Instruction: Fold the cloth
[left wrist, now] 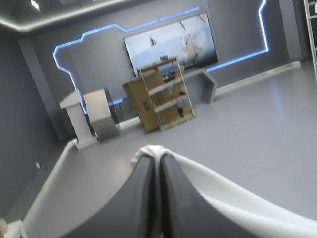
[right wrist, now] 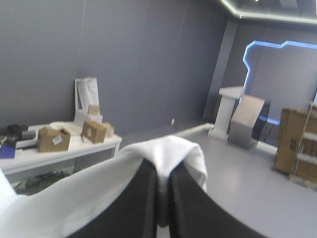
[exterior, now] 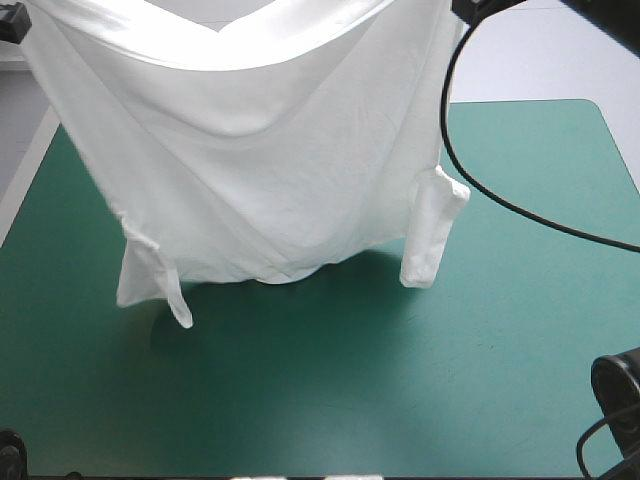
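One T-shirt (exterior: 260, 160) hanging, teal-green cover (exterior: 400, 400) beneath

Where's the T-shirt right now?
In the high view the T-shirt hangs spread over the middle of the teal-green table, sleeves dangling at its lower end. Its upper edge is pinched by the left claw and the right claw.

I see the white short-sleeved T-shirt (exterior: 260, 160) lifted and hanging spread wide over the teal-green worktop (exterior: 420, 400), nearer its far edge. It hangs upside down. The top edge is stretched and sags in the middle, and a sleeve (exterior: 432, 228) dangles at each lower side.
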`<state>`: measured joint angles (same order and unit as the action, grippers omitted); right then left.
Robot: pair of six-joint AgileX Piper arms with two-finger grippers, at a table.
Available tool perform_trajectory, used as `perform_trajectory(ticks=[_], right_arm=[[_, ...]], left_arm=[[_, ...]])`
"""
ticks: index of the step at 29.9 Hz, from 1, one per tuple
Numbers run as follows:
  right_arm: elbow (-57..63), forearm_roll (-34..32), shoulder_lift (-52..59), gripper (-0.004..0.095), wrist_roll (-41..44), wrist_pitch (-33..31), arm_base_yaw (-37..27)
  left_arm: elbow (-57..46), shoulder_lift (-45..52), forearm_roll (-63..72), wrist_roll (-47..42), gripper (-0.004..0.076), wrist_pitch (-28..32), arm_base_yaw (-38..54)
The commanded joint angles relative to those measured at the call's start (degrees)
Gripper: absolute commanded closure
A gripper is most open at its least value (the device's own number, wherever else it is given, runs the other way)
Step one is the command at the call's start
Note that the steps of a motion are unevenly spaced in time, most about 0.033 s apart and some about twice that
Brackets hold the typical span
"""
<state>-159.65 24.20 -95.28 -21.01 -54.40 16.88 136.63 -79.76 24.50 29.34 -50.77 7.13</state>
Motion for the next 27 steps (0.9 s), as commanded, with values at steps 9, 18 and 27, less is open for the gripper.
perform_trajectory(ticks=[9,18,27], right_arm=[[-5.82,-3.57,-1.66,0.0926,0.02,9.58,0.01],[-5.82,-4.97,-14.12,0.0926,0.92,31.69,-0.1],[-5.82,-4.97,-15.71,0.0926,-0.62,44.51,-1.25]], left_arm=[[5.0,-2.38,-3.4,-0.52,0.0705,5.7,-0.32],[5.1,-14.61,3.97,-0.5,0.0705,19.78,-0.32],[7.18,-17.63,6.62,5.98,0.0705,27.73,-0.32]])
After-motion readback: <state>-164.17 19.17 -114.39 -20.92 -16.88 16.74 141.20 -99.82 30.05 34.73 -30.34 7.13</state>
